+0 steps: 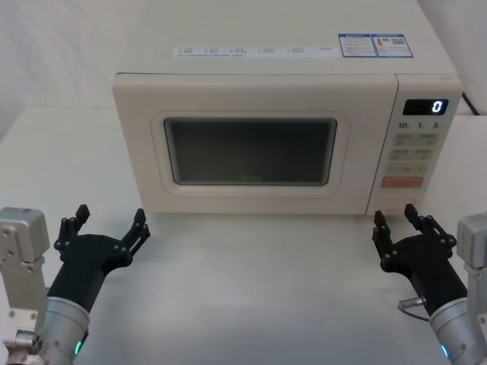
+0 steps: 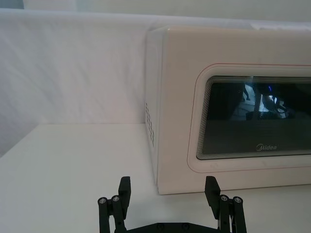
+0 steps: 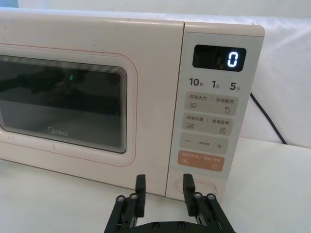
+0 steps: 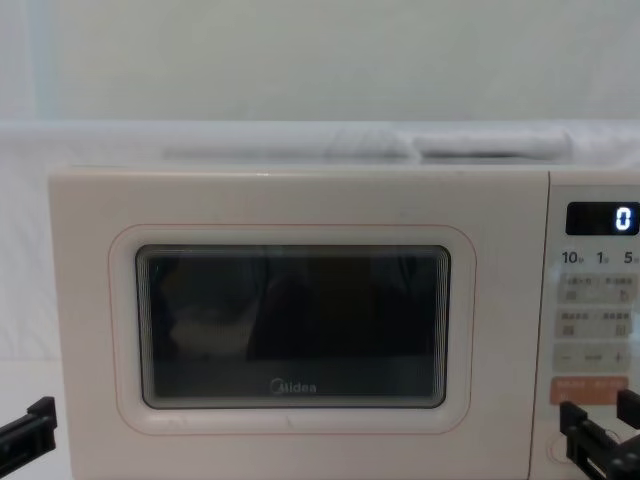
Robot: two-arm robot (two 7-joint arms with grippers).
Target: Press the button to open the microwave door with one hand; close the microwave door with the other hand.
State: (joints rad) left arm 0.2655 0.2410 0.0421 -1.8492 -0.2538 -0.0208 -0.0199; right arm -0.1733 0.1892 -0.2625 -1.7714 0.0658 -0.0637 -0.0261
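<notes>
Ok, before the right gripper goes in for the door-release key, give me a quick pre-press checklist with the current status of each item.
1. Cream microwave door with dark mesh window shut flush: ok.
2. Wide pill-shaped cream button visible, at the panel's bottom: ok.
3. Black right gripper facing the button: ok; touching it: cannot tell.
4. Right gripper open: ok.
5. Black left gripper open, in front of the door's left edge: ok.
6. White table bare where the door will swing: ok.

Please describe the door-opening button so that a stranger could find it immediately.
Find the cream microwave and the narrow control panel right of its door. The button is the lowest key, under the orange key. It alone is wide, pill-shaped and unmarked.
</notes>
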